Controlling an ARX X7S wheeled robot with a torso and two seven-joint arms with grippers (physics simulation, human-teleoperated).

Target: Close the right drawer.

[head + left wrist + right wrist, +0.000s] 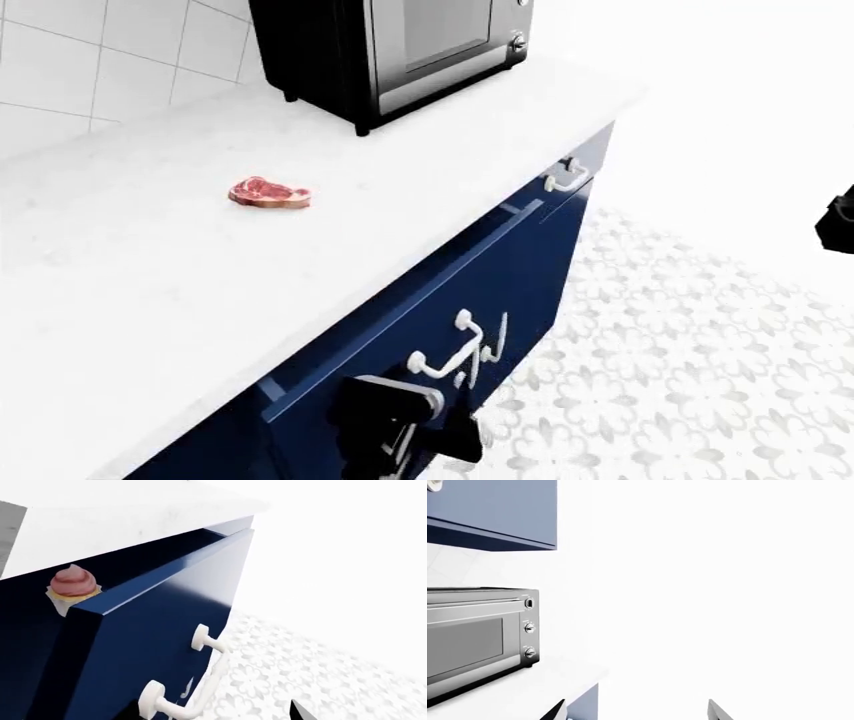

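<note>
The drawer [441, 300] runs across the head view's lower centre, ajar, a cupcake [73, 582] inside. Your left gripper [400, 435] sits just below the handle [461, 360]; I cannot tell its jaw state. Press squarely on the front and keep the push straight.

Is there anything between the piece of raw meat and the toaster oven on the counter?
No. In the head view, the stretch of white counter between the meat and the toaster oven is bare.
</note>
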